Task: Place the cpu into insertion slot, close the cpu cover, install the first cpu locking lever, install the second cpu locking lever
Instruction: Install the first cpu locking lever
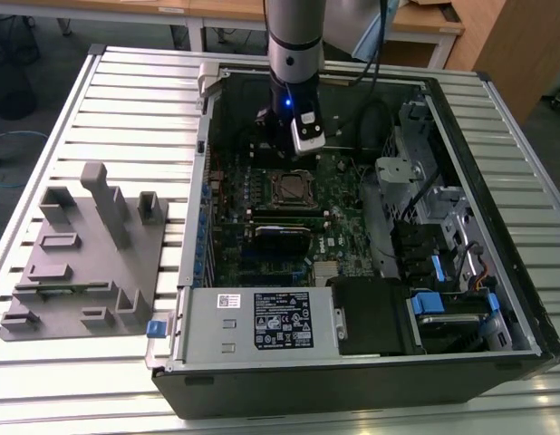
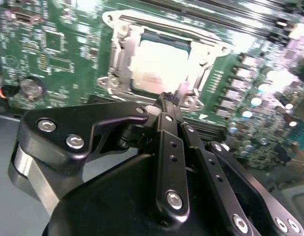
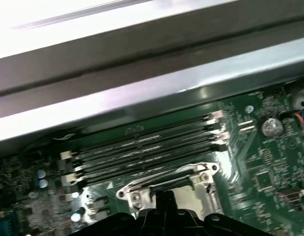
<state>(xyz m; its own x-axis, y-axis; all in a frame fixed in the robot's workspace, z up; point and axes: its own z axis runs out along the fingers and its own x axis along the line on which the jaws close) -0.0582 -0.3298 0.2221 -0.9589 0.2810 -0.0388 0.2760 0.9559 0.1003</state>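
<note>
cpu [image 2: 159, 66] sits flat in the insertion slot [image 1: 293, 188], dull silver top washed out by glare in the second wrist view. cpu cover [image 2: 123, 59] is down over it, silvery frame around the chip with the lid showing through the window; the frame's hinge edge [image 3: 167, 184] also shows in the first wrist view. Socket is mid-board on the green motherboard [image 1: 343, 208], next to the long black memory slots [image 3: 147, 147] (four parallel rows, white latches at the ends).

gripper [image 2: 167, 98] hangs just above the socket's far edge in the exterior view, fingers [image 2: 167, 105] pressed together into one narrow black tip, nothing between them. Can't tell if the tip touches the frame or hovers just off it.

In the exterior view the arm [image 1: 294, 45] comes straight down into the open computer case [image 1: 506, 236], wrist vertical, blue light lit on it. Grey fixture block [image 1: 81, 254] lies on the slatted table [image 1: 126, 91] well apart from the case, on the exterior view's left
</note>
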